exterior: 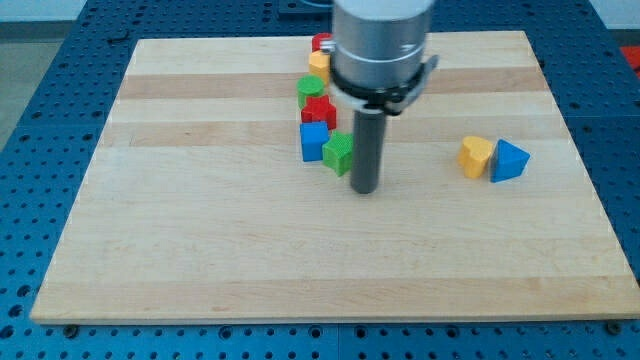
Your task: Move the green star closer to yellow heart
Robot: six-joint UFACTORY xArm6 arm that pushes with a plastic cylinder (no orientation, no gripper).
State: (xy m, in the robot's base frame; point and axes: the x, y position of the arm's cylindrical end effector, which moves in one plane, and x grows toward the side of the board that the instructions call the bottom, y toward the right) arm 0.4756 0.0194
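Note:
The green star lies near the board's middle, touching the right side of a blue cube. The yellow heart lies well off towards the view's right, at about the same height in the view, with a blue triangular block against its right side. My tip is down on the board just right of and slightly below the green star, very close to it; I cannot tell whether they touch. The rod and arm body hide the board above the tip.
A column of blocks runs up from the blue cube: a red block, a rounded green block, a yellow block and a red block near the wooden board's top edge.

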